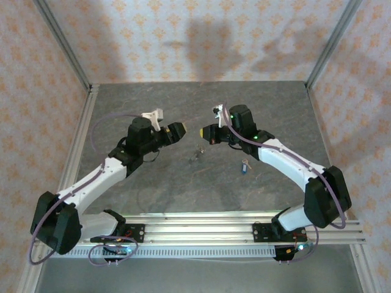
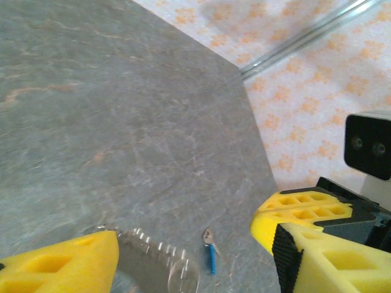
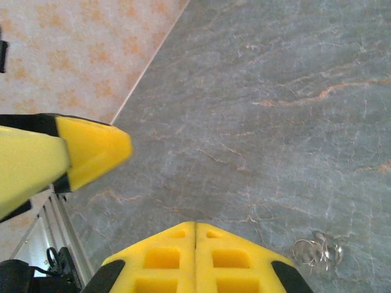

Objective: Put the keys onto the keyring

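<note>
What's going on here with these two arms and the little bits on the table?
Two robot arms are meant to slip a tiny blue-headed key onto a keyring, but neither holds anything yet. The key and keyring lie apart on the grey table. The two grippers hover tip to tip near the keyring. The left gripper is open and the right gripper is shut on nothing.

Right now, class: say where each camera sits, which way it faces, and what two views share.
Top external: above and behind, looking down on the table; both arms, left gripper, right gripper.
Left wrist: on left arm, facing keyring and key; own fingers.
Right wrist: on right arm, facing table; own shut fingers.
Shared: both wrist views catch the keyring.
</note>
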Available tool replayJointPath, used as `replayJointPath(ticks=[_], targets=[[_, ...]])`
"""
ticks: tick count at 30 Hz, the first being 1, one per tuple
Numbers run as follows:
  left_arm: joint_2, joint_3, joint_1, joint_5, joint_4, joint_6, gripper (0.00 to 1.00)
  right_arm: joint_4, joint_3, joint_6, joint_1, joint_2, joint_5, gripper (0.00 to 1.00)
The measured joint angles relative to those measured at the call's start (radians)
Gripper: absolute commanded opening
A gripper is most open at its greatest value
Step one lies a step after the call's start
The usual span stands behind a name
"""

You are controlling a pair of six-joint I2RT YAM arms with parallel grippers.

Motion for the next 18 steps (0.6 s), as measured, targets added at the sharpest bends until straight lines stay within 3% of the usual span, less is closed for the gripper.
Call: replayJointPath(ticks=[8,12,18], targets=[[0.066,0.021,-0.016,0.019,0.056,0.008,0.68,0.048,-0.051,0.029,-0.002,-0.001,-0.010,0.00],[0.063,0.015,-0.018,0.001,0.063,0.009,0.74,0.063,-0.100,0.069,-0.002,-0.001,0.002,0.01],[0.018,-0.048,-0.030,-0.075,0.052,0.008,0.84,0.031,-0.179,0.137,0.019,-0.001,0.100,0.40]])
